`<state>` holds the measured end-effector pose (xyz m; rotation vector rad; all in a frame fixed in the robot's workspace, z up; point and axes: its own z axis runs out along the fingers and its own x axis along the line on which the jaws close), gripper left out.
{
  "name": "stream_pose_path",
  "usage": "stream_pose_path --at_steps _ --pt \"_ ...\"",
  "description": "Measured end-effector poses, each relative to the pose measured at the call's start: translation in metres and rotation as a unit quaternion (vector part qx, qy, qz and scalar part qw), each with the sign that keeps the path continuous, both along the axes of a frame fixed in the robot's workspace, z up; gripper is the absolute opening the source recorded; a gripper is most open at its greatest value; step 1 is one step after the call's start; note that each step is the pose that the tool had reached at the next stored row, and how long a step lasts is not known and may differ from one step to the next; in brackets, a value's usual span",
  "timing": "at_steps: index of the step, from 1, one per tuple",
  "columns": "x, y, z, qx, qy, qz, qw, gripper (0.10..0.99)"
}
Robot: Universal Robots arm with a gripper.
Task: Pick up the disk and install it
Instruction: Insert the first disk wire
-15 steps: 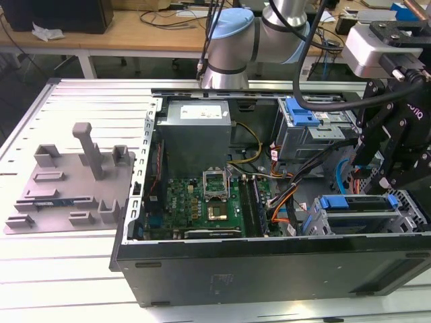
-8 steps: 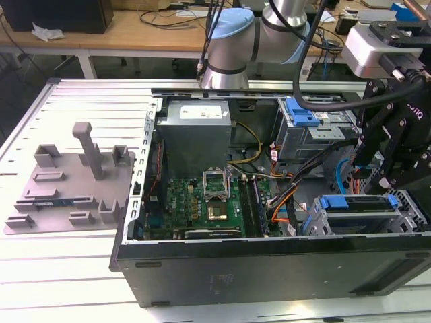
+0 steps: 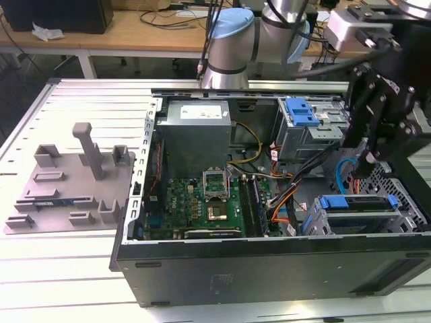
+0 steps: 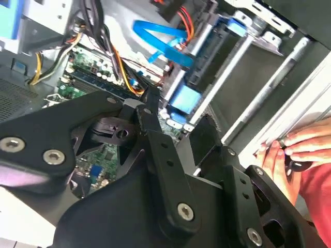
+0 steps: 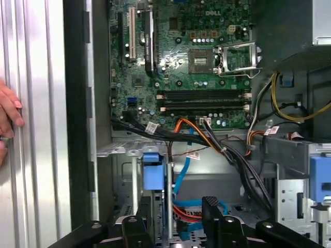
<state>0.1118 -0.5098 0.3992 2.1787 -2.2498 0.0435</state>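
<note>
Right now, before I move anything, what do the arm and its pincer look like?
The arm has silver tubes and rounded joints with light blue caps; black cables run near a pale grey box at its wrist. The pincer is matte black, built of flat bolted links with silver screw heads.

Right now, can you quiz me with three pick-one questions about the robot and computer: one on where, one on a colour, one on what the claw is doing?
1. Where is the claw? A over the grey stand; B over the open case, at the exterior view's right; C off the table.
2. What colour edges the disk? A red; B blue; C green.
3. The claw is: A open and empty; B shut on the disk; C shut on a cable.
Answers: 1 B, it hangs above the case's right end. 2 B, blue strips frame it. 3 A, its fingers stand apart, gripping nothing.
</note>
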Motion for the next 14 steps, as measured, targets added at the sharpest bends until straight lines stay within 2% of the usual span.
stream_pose_path --at_steps 2,4,6,9,10,14 --pt "0.0024 0.014 0.0 -0.0022 0.0001 0.0 1.0 0.514" --pt "0.0104 0.018 0.0 -0.0029 0.0015 0.0 1.0 0.514" --pt "0.0265 0.0187 0.0 -0.0029 0.0058 0.0 1.0 0.514" --pt "0.0408 0.0187 0.0 -0.0029 0.0086 0.0 1.0 0.514" --pt "0.0497 0.0192 -0.0001 -0.0028 0.009 0.0 1.0 0.514" --pt "0.0533 0.0204 -0.0014 -0.0028 0.0091 -0.023 0.9997 0.514"
